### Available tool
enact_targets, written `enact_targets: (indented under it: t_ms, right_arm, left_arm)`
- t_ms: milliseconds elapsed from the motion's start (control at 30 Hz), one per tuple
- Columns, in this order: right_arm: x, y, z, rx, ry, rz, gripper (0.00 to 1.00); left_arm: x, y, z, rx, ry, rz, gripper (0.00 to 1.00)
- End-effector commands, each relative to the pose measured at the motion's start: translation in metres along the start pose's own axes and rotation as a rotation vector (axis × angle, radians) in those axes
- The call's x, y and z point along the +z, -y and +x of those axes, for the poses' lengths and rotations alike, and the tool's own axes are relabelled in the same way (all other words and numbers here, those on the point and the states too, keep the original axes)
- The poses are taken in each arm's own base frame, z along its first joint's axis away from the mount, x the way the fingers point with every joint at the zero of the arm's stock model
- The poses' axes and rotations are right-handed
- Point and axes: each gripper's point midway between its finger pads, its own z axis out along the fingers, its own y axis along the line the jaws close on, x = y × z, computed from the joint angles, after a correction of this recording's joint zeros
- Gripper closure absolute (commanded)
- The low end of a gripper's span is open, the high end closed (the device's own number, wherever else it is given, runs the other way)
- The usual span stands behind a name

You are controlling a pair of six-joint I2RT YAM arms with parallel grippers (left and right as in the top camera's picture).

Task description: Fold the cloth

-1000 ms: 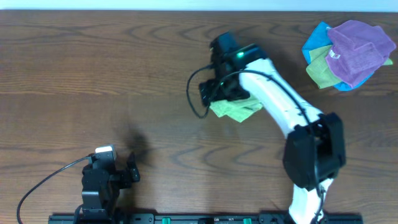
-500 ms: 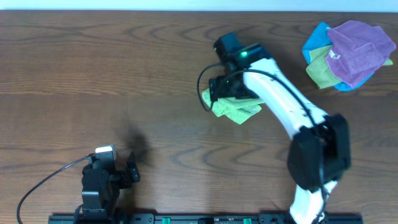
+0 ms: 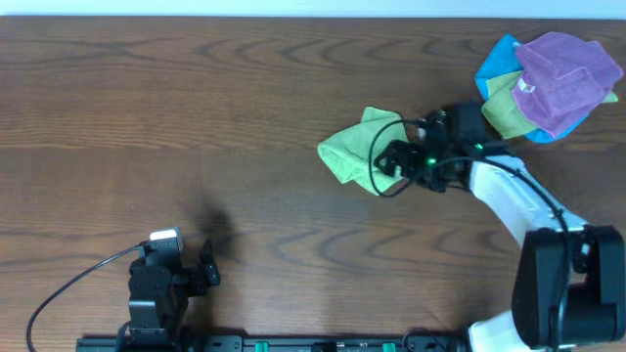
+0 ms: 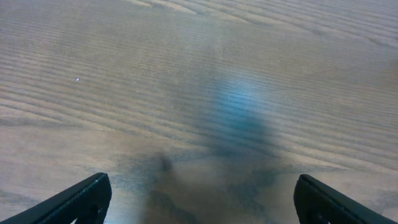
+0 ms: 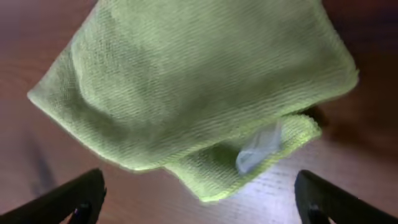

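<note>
One cloth, doubled over, tag showing

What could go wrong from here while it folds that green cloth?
1. The cloth lies bunched in overlapping layers, with its white tag showing between them. The open right gripper may pinch several layers and make a lump.
2. The pile of cloths sits close beside the right arm, and a swing could snag it.
3. The left gripper hangs open far from the cloth, so a one-armed fold may just slide it.
</note>
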Motion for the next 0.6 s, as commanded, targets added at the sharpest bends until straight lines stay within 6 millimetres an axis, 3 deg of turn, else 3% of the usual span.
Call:
enact_targets:
  t_ms: [0, 200, 400, 567]
  right_arm:
    - [-0.007, -0.009, -0.006, 0.077, 0.009, -0.147, 0.08]
    - [-0.012, 0.007, -0.020, 0.190, 0.052, -0.145, 0.18]
    - [-0.003, 0.037, -0.003, 0.512, 0.023, -0.047, 0.21]
    - [0.007, 0.048, -0.007, 0.541, 0.037, -0.028, 0.20]
  left_arm:
    - [0.002, -0.001, 0.008, 0.018, -0.025, -0.002, 0.05]
    - [0.002, -0.001, 0.008, 0.018, -0.025, -0.002, 0.05]
    - [0.002, -0.001, 0.008, 0.018, -0.025, -0.002, 0.05]
    - [0.002, -0.001, 0.008, 0.017, -0.025, -0.002, 0.05]
